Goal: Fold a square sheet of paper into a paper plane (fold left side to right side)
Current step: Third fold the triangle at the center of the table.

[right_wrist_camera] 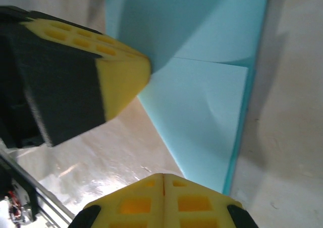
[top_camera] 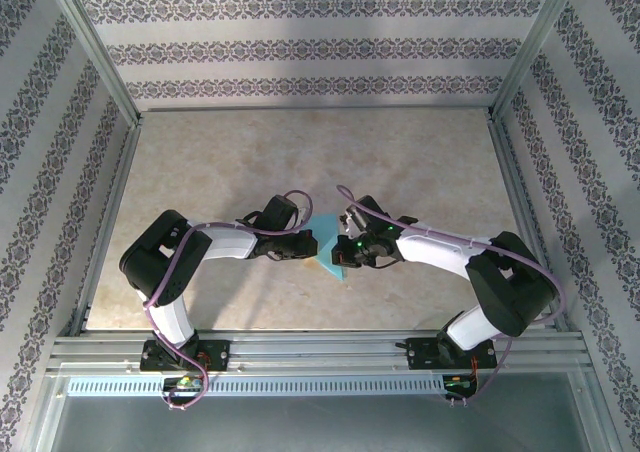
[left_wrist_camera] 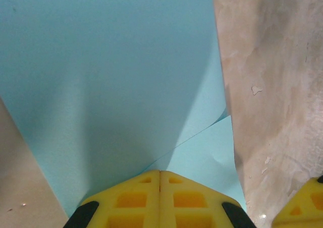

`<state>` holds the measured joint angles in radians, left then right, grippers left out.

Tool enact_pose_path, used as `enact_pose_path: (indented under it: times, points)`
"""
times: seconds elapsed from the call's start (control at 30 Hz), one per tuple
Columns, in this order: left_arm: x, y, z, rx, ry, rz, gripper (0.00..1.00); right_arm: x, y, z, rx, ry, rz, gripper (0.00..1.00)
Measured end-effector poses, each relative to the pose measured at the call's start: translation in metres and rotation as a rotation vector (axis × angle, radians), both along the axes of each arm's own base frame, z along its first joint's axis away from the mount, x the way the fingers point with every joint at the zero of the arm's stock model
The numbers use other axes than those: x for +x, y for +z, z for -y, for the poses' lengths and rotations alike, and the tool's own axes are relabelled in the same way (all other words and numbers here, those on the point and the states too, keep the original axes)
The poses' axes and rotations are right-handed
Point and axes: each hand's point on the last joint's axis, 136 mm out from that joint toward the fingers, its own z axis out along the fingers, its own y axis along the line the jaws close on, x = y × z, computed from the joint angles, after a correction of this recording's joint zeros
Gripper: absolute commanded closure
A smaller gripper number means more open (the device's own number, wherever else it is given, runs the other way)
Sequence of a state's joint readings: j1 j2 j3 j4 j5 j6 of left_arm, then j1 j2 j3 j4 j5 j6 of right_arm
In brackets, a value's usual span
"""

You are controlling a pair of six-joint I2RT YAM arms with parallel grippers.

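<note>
The turquoise square sheet of paper (top_camera: 330,253) lies on the table between my two grippers. One flap (left_wrist_camera: 111,71) is lifted and curves up over the flat lower layer (left_wrist_camera: 207,157). My left gripper (left_wrist_camera: 160,173) is shut, and the raised flap starts right at its yellow tips, so it looks pinched there. From the top it sits at the sheet's left side (top_camera: 306,244). In the right wrist view its fingertip (right_wrist_camera: 126,74) meets the flap's base. My right gripper (right_wrist_camera: 164,177) is shut with nothing in it, just off the sheet's near edge (right_wrist_camera: 202,112).
The beige marbled tabletop (top_camera: 300,162) stretches far behind the paper. Metal frame rails (top_camera: 300,352) run along the near edge, and patterned walls (top_camera: 300,42) close in the back and both sides. Both arms bend inward, their wrists close together.
</note>
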<state>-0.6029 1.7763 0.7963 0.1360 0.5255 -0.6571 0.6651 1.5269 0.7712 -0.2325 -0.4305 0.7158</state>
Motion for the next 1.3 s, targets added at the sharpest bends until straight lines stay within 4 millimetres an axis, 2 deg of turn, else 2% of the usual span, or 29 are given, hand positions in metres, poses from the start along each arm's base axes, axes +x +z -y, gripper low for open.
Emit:
enact_pose_path:
  times: [0.37, 0.7, 1.13, 1.3]
  points:
    - [0.001, 0.000, 0.000, 0.007, 0.000, -0.005, 1.00, 0.003, -0.022, -0.020, 0.034, -0.016, -0.048, 1.00]
    - [0.001, 0.000, 0.001, 0.009, -0.002, -0.005, 1.00, 0.011, -0.028, -0.027, 0.047, -0.030, -0.047, 1.00]
    - [0.001, 0.000, 0.002, 0.025, -0.037, 0.016, 1.00, 0.009, -0.035, -0.025, 0.030, -0.027, -0.063, 1.00]
    - [0.002, 0.000, 0.002, 0.030, -0.042, 0.017, 1.00, 0.001, -0.035, -0.018, 0.020, -0.026, -0.074, 1.00]
